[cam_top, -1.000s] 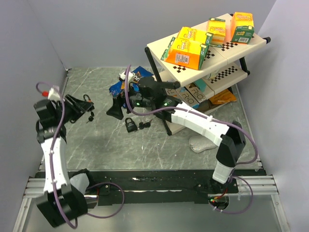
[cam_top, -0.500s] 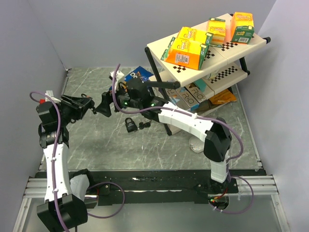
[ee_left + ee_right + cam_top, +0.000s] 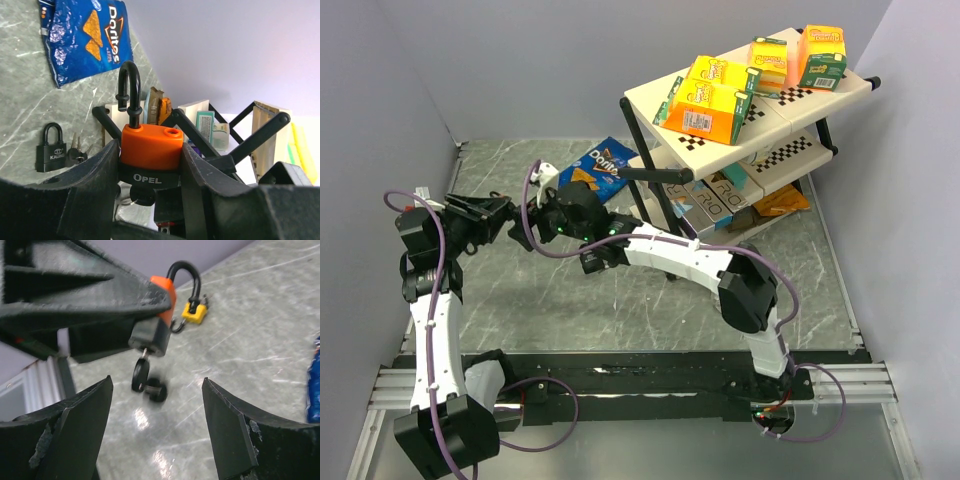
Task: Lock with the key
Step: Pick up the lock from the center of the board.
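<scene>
Your left gripper [image 3: 150,172] clamps the orange padlock [image 3: 150,145] by its body, held off the table [image 3: 30,100], with the shackle up and unlatched. A key [image 3: 140,374] hangs from its underside. Your right gripper [image 3: 156,395] faces that key with its fingers spread wide, gripping nothing. Farther off, a black padlock [image 3: 50,150] lies on the table, then the Doritos bag [image 3: 85,40].

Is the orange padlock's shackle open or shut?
Open: the orange padlock has its shackle raised, one leg swung clear of its empty hole.
</scene>
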### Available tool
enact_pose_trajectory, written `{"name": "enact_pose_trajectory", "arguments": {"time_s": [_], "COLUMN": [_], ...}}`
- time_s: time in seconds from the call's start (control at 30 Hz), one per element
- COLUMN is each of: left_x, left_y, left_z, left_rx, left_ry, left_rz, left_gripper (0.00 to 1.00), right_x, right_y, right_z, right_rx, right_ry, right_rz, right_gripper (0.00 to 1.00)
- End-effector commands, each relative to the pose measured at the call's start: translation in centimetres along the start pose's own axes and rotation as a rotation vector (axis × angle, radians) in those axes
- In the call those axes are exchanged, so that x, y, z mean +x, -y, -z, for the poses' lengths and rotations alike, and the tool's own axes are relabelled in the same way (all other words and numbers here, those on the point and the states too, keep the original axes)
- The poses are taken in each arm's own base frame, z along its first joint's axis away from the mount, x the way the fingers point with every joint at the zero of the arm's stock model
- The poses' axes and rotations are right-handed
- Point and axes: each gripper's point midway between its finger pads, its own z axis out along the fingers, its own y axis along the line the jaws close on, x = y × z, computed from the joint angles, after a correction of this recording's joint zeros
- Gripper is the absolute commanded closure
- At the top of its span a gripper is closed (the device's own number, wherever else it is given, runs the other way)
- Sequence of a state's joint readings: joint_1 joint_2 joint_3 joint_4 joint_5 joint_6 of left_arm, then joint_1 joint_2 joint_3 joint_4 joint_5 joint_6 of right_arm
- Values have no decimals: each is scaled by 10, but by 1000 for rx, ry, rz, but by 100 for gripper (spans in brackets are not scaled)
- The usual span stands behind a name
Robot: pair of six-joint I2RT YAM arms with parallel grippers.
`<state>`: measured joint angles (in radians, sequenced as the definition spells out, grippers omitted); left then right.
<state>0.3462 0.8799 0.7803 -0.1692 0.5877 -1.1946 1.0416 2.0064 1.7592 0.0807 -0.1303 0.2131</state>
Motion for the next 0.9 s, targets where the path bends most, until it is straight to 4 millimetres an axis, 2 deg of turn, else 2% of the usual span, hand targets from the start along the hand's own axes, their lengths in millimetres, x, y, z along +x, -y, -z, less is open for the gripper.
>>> {"name": "enact_pose_trajectory", "arguments": {"time_s": [0.0, 0.27, 0.4, 0.63, 0.8, 0.87], "left_x": [-2, 0, 4, 3, 3, 4], "left_y": [36, 32, 30, 39, 43, 41], "left_z": [7, 10, 10, 11, 11, 11], "left_rx": [120, 115, 119, 149, 162, 159], "left_ry": [0, -2, -16, -22, -28, -30], "left_rz": [-26, -27, -13, -6, -9, -6], "left_gripper": [99, 99, 99, 99, 99, 99], "right_x": [-53, -67, -70, -61, -54, -56], "right_y": [-4, -15, -11, 0, 2, 3], "right_z": [-7, -8, -9, -19, -24, -25], "right_rx": [49, 6, 33, 105, 130, 135], "right_ry": [167, 213, 234, 228, 218, 227], "right_rz": [42, 32, 37, 75, 90, 89], "right_gripper": [20, 21, 23, 39, 44, 51]}}
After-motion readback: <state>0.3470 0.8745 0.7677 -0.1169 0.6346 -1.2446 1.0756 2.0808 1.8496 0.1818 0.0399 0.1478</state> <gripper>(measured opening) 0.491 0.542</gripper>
